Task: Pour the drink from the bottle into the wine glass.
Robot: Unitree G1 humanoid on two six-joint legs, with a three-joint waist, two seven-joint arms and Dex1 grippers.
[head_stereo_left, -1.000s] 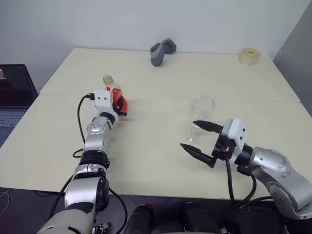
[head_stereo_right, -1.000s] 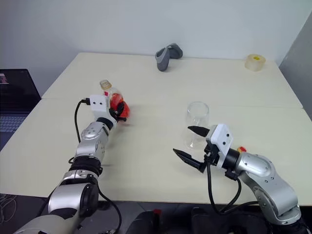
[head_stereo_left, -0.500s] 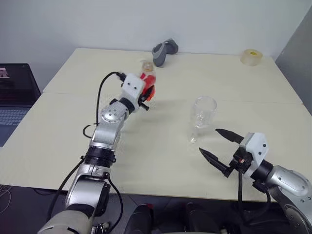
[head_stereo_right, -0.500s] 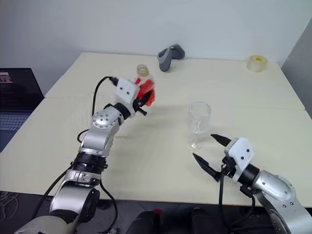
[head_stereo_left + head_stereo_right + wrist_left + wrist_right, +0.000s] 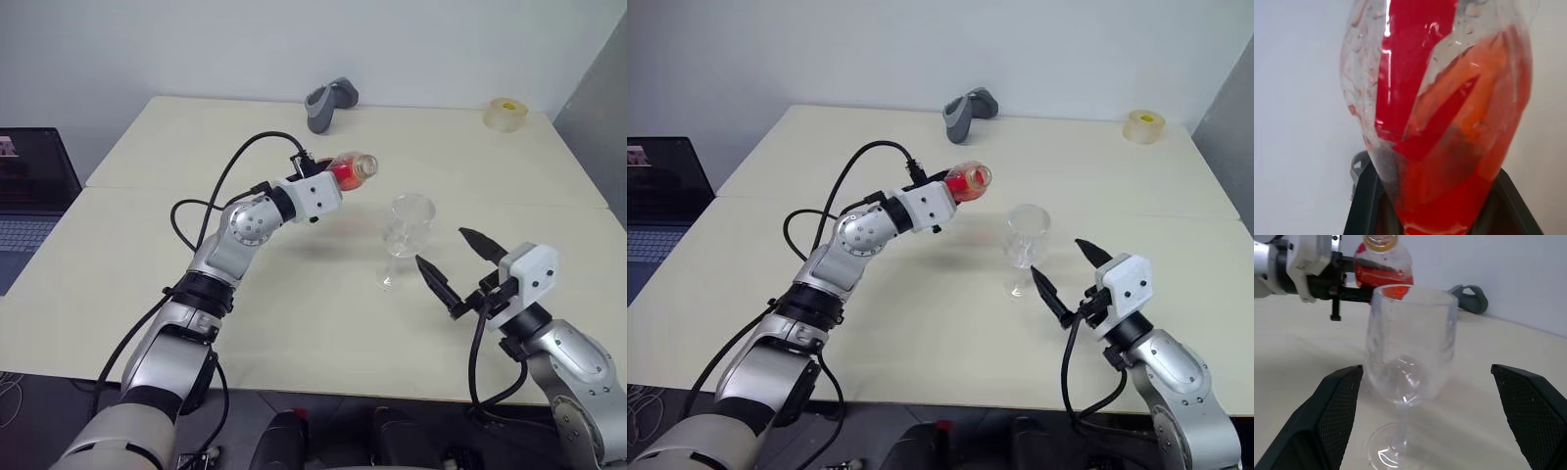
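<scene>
Left gripper [image 5: 331,182] is clamping the bottle [image 5: 351,169] around its rounded body and holding it in the air above the table [image 5: 294,294]. Its long axis is slanting upward, with the neck and open mouth pointing toward the wine glass [image 5: 403,240], which is standing upright just beyond and below the mouth. The drink [image 5: 965,183] is pooling red in the belly of the bottle, near the fingers. Right gripper [image 5: 460,269] is hovering on the far side of the glass from the bottle, its two black fingers spread wide with the glass standing just ahead of the gap, untouched. Bare tabletop is lying open all around the glass foot and beneath the left arm. A grey object [image 5: 328,102] and a roll of tape [image 5: 504,113] are sitting well apart, near the table's far edge. A laptop [image 5: 29,206] is sitting beyond the table's left edge.
</scene>
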